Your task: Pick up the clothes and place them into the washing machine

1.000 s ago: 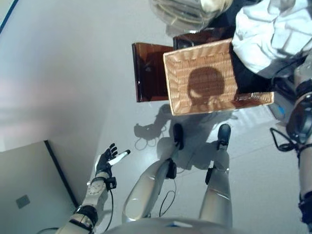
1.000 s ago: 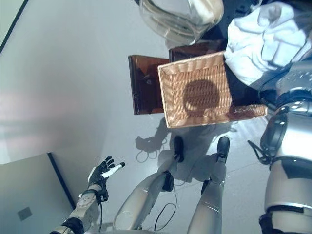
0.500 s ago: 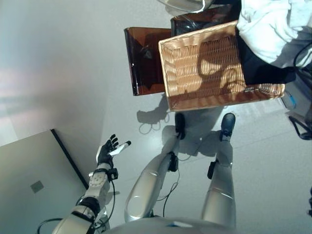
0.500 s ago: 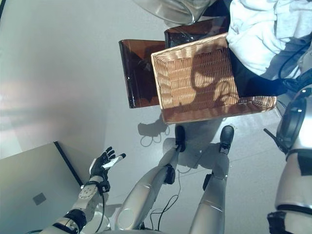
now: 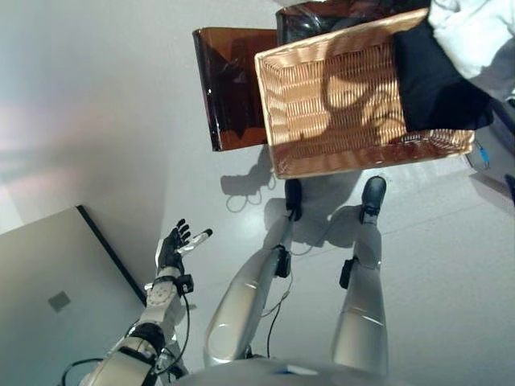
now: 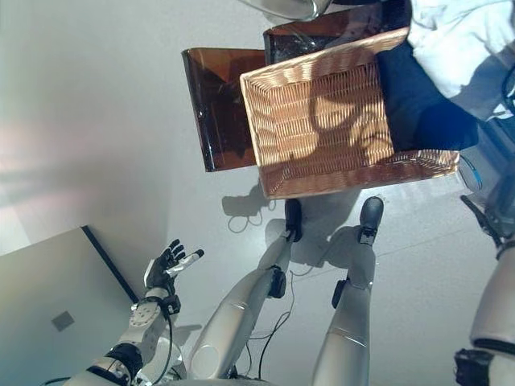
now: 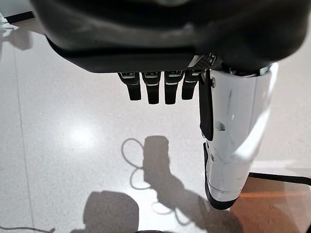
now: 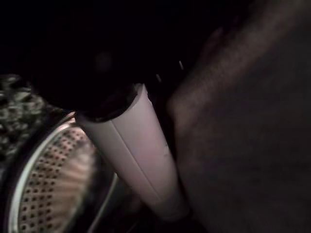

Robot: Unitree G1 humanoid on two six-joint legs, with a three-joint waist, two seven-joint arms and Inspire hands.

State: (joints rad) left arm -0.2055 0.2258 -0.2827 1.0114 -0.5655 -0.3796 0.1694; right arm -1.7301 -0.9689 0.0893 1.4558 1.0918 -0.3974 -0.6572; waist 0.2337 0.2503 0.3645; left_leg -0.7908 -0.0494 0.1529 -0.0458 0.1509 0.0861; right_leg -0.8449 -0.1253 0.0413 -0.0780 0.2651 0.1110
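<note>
Left eye view: wicker basket (image 5: 354, 96) sits raised off the floor ahead of the robot, its woven bottom mostly bare. A dark garment (image 5: 438, 76) lies against the basket's right-hand wall, and a white garment (image 5: 475, 28) shows above it at the basket's far right corner; whether it rests on the pile or is lifted I cannot tell. Brown translucent bins (image 5: 229, 84) show from under the basket's left and far sides. Left hand (image 5: 172, 248) hangs well apart from the basket, low at the robot's left side, fingers spread and holding nothing; judged idle, kept clear so the right arm can work.

Right eye view: same layout. Adds a curved pale rim (image 6: 286, 6) beyond the basket's far edge, cut off by the frame and not identifiable. Right hand does not show in either eye view.

Left wrist view: left hand's fingers (image 7: 153, 90) slant down over bare floor, thumb out beside them, nothing between them. Confirms an empty, relaxed hand.

Right wrist view: only here does the right hand (image 8: 141, 150) show, its white-covered thumb against dark cloth (image 8: 248, 155), with a perforated metal drum (image 8: 53, 170) beside it. Judgement: the hand is at the washing machine with clothing. Fingers are hidden; grip cannot be told.
</note>
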